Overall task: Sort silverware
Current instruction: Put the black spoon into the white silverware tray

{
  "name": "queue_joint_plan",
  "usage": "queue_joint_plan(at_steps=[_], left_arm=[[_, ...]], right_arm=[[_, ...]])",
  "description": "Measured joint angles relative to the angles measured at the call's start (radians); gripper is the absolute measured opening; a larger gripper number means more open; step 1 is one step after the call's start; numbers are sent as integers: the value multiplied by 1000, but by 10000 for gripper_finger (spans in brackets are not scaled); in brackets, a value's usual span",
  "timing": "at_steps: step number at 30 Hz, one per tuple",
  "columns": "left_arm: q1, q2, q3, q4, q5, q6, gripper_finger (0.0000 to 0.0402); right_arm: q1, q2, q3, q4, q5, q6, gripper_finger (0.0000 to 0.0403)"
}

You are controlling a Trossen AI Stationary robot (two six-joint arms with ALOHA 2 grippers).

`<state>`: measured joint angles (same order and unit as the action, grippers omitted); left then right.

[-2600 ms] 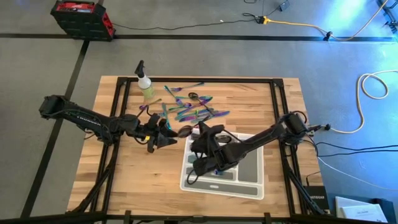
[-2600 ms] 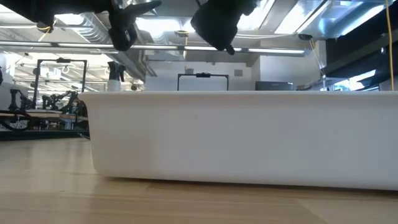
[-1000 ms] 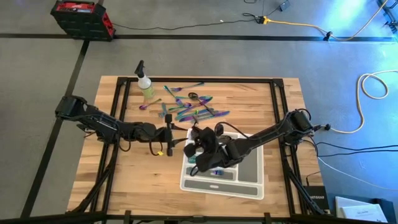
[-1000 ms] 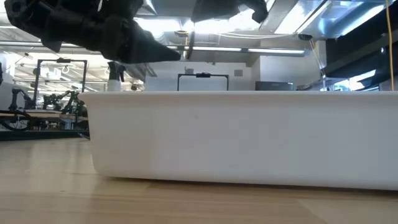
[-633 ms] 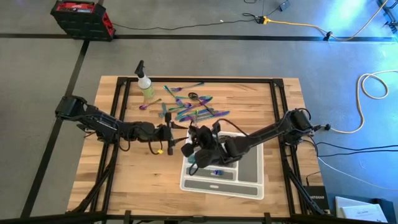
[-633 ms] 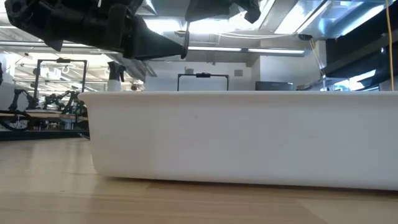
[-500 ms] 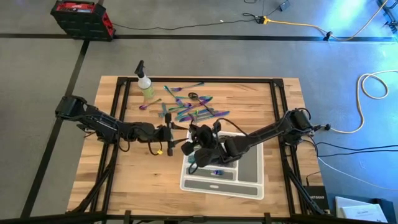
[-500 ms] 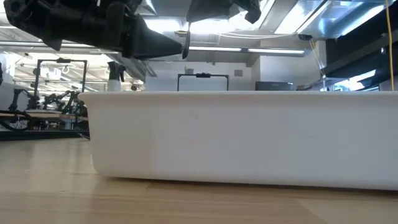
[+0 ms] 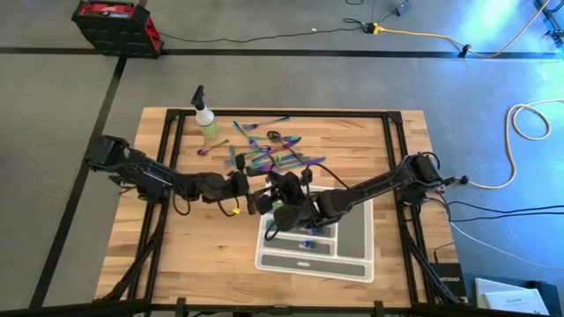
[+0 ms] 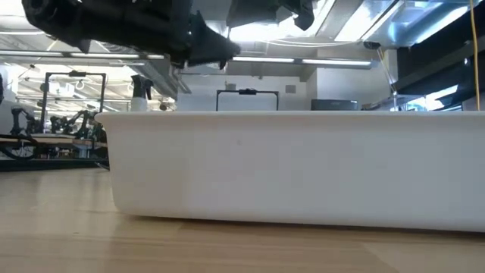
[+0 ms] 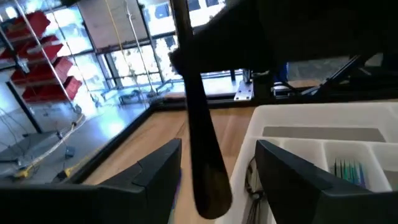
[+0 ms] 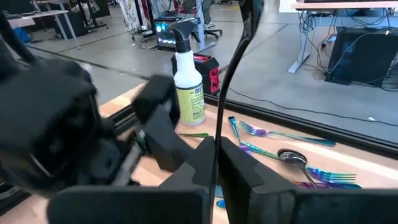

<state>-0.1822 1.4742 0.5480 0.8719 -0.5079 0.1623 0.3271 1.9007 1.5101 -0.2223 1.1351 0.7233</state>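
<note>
My right gripper [image 12: 217, 148] is shut on a dark black spoon [image 12: 233, 74] and holds it in the air over the tray's far left corner [image 9: 269, 195]. My left gripper [image 11: 217, 149] is open and level beside it [image 9: 251, 201]. Its two fingers stand on either side of the spoon's wider rounded end [image 11: 208, 183] without touching it. The other silverware [image 9: 269, 157], iridescent forks and spoons, lies in a loose pile on the table's far half. A few iridescent pieces [image 11: 348, 169] lie in a tray compartment. My right gripper pinches the spoon's thin stem [image 12: 216, 163] between its two fingers. The spoon runs on past the fingertips toward my left gripper. It is lifted clear of the table and the tray.
The white compartment tray [image 9: 352, 269] lies on the table's near right half, and its wall [image 10: 303, 167] fills the low view. A yellow-green spray bottle [image 9: 206, 119] stands at the far left. Bare wood [image 9: 194, 251] lies near left of the tray.
My left gripper has moved toward the table's right edge and a little down, closing in on my right gripper and the spoon it holds. My right gripper has shifted slightly toward the left edge with the spoon.
</note>
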Motion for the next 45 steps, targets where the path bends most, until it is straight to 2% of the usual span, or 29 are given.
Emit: queue_joint_plan(at_steps=[6,13,19,34,45], left_arm=[[-3,76,35,7,-64,-24,190],[-4,74,49,9,-113,-4,175],[-26,74,49,9,-287,24,171],[-40,73,49,60,-270,52,168],[-40,72,49,68,-257,55,91]], right_arm=[[0,0,0,11,-3,-25,0],[-1,0,0,5,-2,-49,0],[-1,0,0,-5,28,-49,0],[-2,0,0,-13,41,-36,0],[-2,0,0,-12,43,-36,0]])
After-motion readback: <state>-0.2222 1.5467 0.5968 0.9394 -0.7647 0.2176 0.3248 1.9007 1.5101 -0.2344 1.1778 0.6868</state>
